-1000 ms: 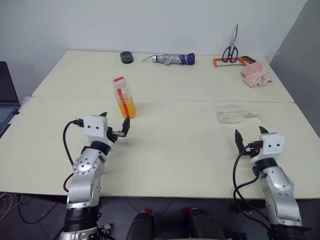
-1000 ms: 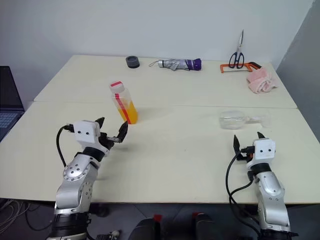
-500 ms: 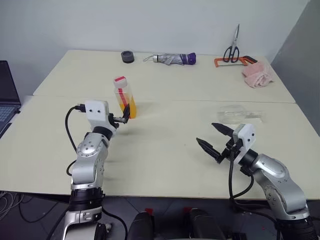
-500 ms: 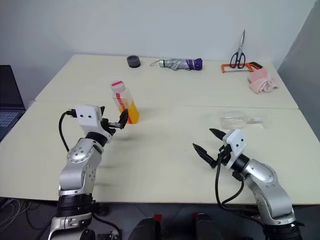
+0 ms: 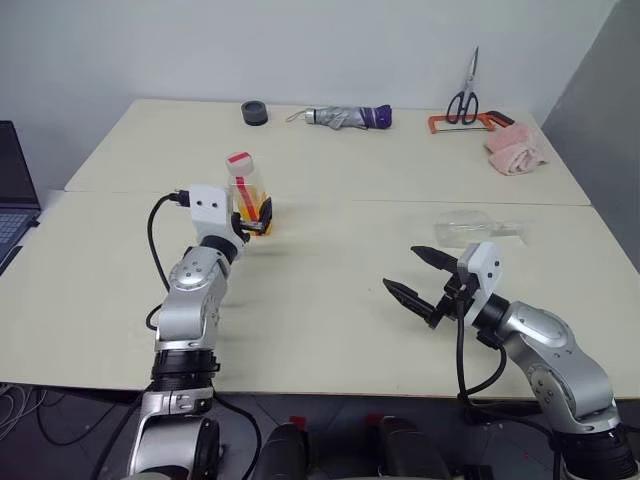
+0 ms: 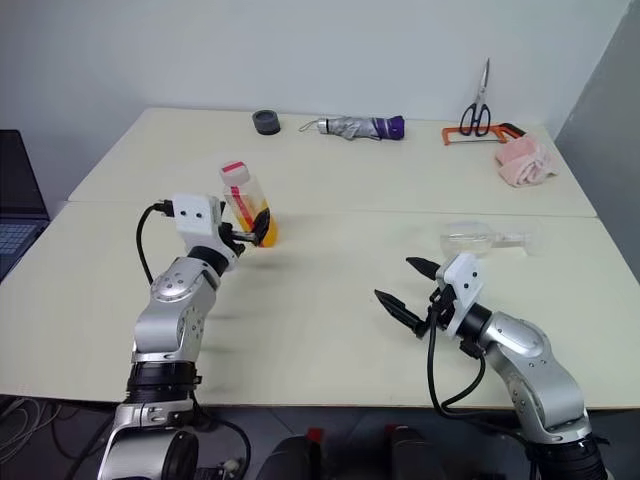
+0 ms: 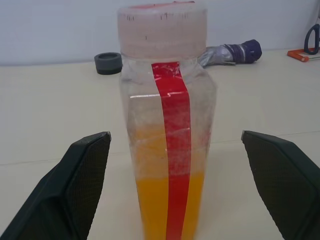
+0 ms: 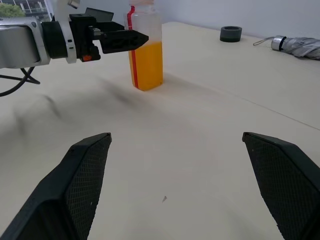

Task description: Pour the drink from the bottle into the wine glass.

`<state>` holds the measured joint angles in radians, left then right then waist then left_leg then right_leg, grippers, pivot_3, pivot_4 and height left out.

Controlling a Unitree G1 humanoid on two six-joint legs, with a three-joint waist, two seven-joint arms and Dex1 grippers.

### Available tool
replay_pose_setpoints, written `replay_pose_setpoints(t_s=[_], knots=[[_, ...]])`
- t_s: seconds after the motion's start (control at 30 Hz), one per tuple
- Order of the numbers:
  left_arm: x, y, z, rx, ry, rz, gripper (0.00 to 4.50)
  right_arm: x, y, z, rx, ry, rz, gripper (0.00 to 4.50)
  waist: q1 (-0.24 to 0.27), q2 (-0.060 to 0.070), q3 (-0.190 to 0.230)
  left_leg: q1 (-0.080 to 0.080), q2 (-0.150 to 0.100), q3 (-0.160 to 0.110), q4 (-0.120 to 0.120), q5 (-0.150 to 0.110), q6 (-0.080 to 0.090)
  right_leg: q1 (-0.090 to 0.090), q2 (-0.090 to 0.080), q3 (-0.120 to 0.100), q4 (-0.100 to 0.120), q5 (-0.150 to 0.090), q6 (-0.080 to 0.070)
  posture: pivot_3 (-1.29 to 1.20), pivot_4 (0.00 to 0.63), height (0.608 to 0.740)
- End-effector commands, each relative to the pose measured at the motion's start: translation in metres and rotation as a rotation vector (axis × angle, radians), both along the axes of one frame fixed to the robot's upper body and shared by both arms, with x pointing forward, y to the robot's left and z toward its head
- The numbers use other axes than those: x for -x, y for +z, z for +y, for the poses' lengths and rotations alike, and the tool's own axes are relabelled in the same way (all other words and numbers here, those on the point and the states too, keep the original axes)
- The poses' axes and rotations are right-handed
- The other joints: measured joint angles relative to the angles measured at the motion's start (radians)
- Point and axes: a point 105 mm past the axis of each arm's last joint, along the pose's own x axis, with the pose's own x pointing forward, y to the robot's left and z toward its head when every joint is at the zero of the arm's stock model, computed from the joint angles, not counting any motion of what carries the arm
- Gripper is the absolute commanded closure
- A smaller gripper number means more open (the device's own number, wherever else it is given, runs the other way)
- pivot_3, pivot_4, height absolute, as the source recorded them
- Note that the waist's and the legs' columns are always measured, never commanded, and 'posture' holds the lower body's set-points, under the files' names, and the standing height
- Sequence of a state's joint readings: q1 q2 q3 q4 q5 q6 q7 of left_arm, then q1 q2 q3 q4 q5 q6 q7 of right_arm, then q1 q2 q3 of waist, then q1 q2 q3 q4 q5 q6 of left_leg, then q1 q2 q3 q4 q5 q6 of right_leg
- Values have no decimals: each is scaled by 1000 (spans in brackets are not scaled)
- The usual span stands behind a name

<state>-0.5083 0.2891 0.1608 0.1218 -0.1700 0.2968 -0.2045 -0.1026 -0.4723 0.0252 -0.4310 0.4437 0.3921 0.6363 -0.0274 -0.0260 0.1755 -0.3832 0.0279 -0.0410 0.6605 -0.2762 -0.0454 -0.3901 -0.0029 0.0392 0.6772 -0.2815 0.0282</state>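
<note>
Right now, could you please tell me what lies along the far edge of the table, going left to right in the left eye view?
Dark grey ring → folded umbrella → scissors → orange-handled saw → pink cloth.

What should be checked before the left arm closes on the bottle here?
1. Bottle upright on the table: ok.
2. Left gripper open, one finger each side of the bottle: ok.
3. Fingers touching the bottle: not ok, gaps show on both sides.
4. Cap still on, so pouring is blocked: not ok.
5. Wine glass upright to receive the drink: not ok, it lies on its side.
6. Right gripper open, holding nothing, over bare table: ok.
</note>
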Motion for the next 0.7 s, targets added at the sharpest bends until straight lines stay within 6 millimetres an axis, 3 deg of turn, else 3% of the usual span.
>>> replay_pose_setpoints(t_s=[0.03, 0.7], knots=[[-4, 18, -6, -10, 1, -58, 15, 2, 17, 6, -17, 34, -52, 0, 0, 0, 0, 0, 0, 0, 0, 0, 0, 0, 0, 0, 0, 0, 0, 0, 150, 740], [-22, 28, -4, 18, 28, -45, 15, 0, 29, 23, -24, 101, -80, 0, 0, 0, 0, 0, 0, 0, 0, 0, 0, 0, 0, 0, 0, 1, -2, 0, 150, 740]])
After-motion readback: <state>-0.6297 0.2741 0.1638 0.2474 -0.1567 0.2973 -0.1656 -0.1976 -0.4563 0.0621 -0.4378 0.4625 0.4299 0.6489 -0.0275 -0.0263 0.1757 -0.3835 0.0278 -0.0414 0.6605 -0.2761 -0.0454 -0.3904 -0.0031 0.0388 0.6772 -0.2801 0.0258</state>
